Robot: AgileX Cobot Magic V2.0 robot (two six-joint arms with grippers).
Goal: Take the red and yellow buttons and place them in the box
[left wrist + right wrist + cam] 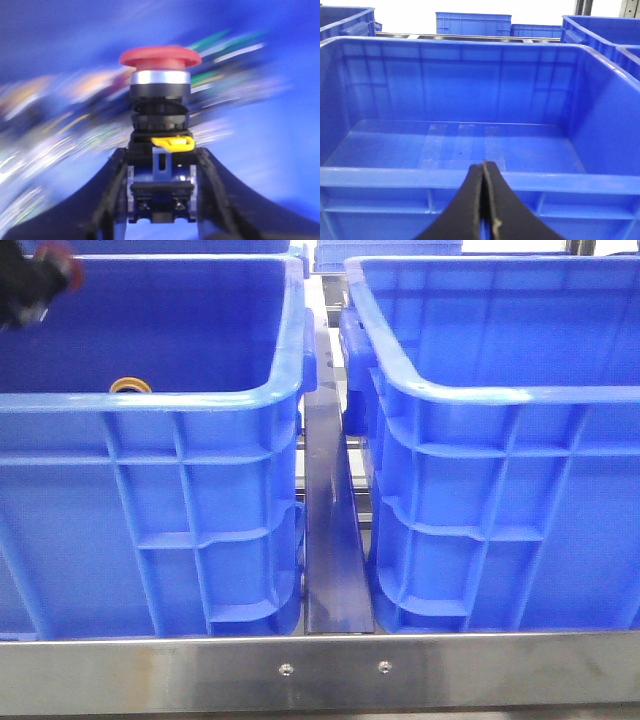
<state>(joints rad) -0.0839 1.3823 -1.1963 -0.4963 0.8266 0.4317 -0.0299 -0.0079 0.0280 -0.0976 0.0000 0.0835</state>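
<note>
steel rail point(320, 670) fronts two blue crates; left gripper point(161, 200) pinches red button point(160, 57).

Red mushroom-cap button point(160, 57) upright, clamped between fingers point(112, 200), deep blue box point(470, 180) open-topped

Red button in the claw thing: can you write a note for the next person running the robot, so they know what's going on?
Left gripper: jaws shut on the red button, held by its black base, above the left crate; background blurred.
Right gripper: jaws shut, holding nothing, in front of the right crate, whose floor looks bare.
A yellow ring-shaped piece shows in the left crate; I cannot tell if it is the yellow button.
Done: red button picked.
Left: place it in the right crate, then the yellow one.
</note>
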